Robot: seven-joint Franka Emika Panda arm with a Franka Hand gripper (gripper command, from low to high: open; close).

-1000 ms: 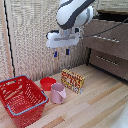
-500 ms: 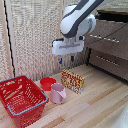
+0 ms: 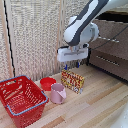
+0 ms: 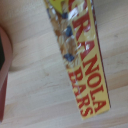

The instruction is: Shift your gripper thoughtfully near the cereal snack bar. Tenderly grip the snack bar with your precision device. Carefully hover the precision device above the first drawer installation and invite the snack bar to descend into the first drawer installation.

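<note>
The white gripper (image 3: 71, 64) hangs just above the snack bar (image 3: 73, 81), its two short fingers pointing down over the box's top edge with a gap between them, so the claw is open and holds nothing; whether the tips touch the box cannot be told. The snack bar stands upright on its long edge on the pale wooden floor (image 3: 95, 107), a yellow and red package, and in the wrist view its top edge (image 4: 75, 55) runs as a long strip printed with "GRANOLA BARS" in red on yellow. Just to the exterior view's left of it, and a little nearer, stands a pink mug (image 3: 58, 93), and behind the mug sits a red bowl (image 3: 47, 82). Farther left and nearer the camera is a red plastic basket (image 3: 21, 97). On the exterior view's right, farther back, stands the brown chest; its top drawer (image 3: 111, 31) with a slim silver handle lies behind the bulky arm and well apart from the snack bar.
</note>
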